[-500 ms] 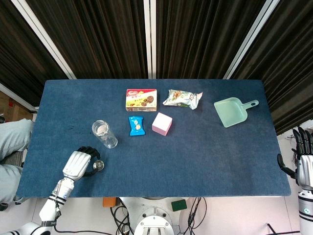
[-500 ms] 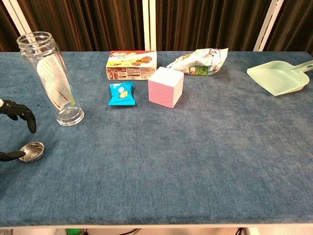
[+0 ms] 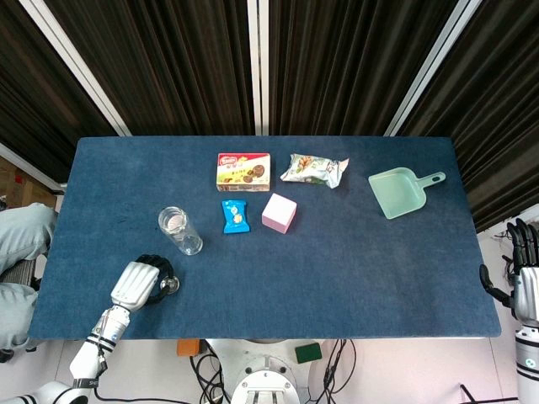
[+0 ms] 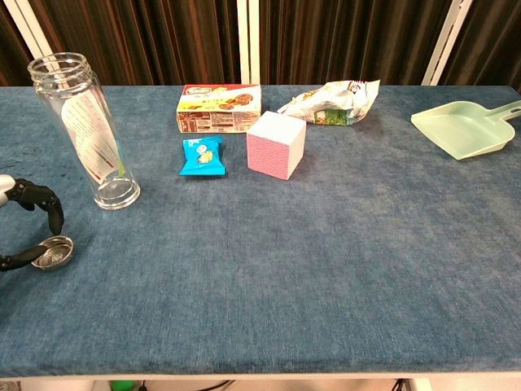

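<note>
My left hand lies at the table's front left corner, curled around a small metal lid. In the chest view the thumb touches the rim of the lid while the dark fingers arch just above it with a small gap. A tall, clear, open bottle stands upright just behind the lid and shows as the bottle in the chest view. My right hand hangs off the table's right edge, fingers straight and spread, holding nothing.
Mid-table lie a cookie box, a blue snack packet, a pink cube and a crinkled snack bag. A pale green dustpan sits at the far right. The blue table fills both views.
The left hand's fingers have curled down closer over the lid, now partly covering it from above. The right hand has stayed still at the frame edge.
</note>
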Available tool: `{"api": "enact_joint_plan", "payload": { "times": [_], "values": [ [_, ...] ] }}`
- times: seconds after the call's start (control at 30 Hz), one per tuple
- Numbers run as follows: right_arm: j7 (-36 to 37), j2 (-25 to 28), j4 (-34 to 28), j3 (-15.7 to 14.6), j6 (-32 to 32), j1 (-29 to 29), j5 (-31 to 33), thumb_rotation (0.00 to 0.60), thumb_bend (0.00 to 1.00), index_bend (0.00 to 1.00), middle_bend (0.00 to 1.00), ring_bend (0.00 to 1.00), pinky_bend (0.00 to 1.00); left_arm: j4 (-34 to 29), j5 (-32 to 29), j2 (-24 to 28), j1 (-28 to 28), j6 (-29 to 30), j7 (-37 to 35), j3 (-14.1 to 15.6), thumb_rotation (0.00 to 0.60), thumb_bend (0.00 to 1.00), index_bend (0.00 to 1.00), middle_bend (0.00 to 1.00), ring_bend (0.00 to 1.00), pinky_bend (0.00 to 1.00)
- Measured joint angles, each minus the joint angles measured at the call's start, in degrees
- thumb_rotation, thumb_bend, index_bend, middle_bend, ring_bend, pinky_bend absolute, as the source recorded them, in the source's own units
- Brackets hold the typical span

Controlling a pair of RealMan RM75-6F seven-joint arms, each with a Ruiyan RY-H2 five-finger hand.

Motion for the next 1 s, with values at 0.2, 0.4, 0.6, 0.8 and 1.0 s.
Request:
{"api": "enact_joint_plan", "payload": {
  "times": [0.2, 0.4, 0.6, 0.8, 1.0],
  "values": [
    [0.2, -0.1, 0.3, -0.1, -0.4, 0.0, 0.2, 0.600, 0.36, 0.00, 0.00, 0.00, 0.00, 0.2, -0.8, -0.2, -0.4, -0.8, 0.6, 0.1, 0.600, 0.37, 0.52, 0.37, 0.30, 0.30],
    [0.2, 0.0, 0.4, -0.2, -0.8, 0.1, 0.3, 0.600, 0.36, 0.00, 0.00, 0.00, 0.00, 0.1, -1.4, -0.2, -0.8, -1.9, 0.9, 0.4, 0.600, 0.37, 0.52, 0.37, 0.30, 0.30],
    [0.3, -0.2, 0.7, -0.2, -1.1, 0.2, 0.4, 0.600, 0.36, 0.00, 0.00, 0.00, 0.00, 0.5, -1.8, -0.7, -0.8, -1.4, 0.7, 0.1, 0.600, 0.38, 0.53, 0.37, 0.30, 0.30],
    [0.5, -0.3, 0.9, -0.2, -1.3, 0.2, 0.5, 0.600, 0.36, 0.00, 0.00, 0.00, 0.00, 0.6, -1.7, -0.8, -1.0, -1.3, 0.1, 0.1, 0.600, 0.43, 0.58, 0.37, 0.30, 0.30],
    [0.6, -0.2, 1.0, -0.3, -1.6, 0.1, 0.8, 0.600, 0.36, 0.00, 0.00, 0.00, 0.00, 0.6, -2.0, -0.7, -1.3, -1.8, -0.2, 0.3, 0.600, 0.47, 0.61, 0.37, 0.30, 0.30]
  ]
}}
